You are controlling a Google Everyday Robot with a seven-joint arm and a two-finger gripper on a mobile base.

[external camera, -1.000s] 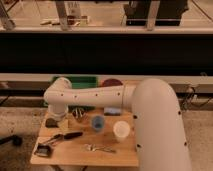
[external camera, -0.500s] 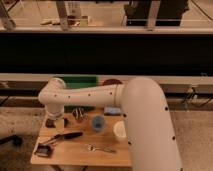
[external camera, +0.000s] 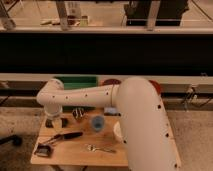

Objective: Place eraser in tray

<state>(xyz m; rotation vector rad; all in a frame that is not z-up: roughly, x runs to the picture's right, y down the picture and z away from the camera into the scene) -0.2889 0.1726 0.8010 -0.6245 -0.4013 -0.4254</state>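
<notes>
The eraser (external camera: 44, 150) is a small flat dark block on the table's left side, below my gripper. The tray (external camera: 75, 83) is a green bin at the back of the table, partly hidden behind my arm. My gripper (external camera: 52, 121) hangs from the white wrist over the table's left side, low above the surface. It is in front of the tray and above the eraser. I see nothing held in it.
On the wooden table (external camera: 75, 156) stand a blue cup (external camera: 97, 123), a small metal object (external camera: 77, 114), a fork (external camera: 100, 148) and a white cup (external camera: 118, 130) half hidden by my arm. Red bowls (external camera: 111, 82) sit beside the tray. A dark wall runs behind.
My arm has swung left and nearer the camera, and the wrist and gripper have come down over the table's left side. The objects on the table have not moved.
</notes>
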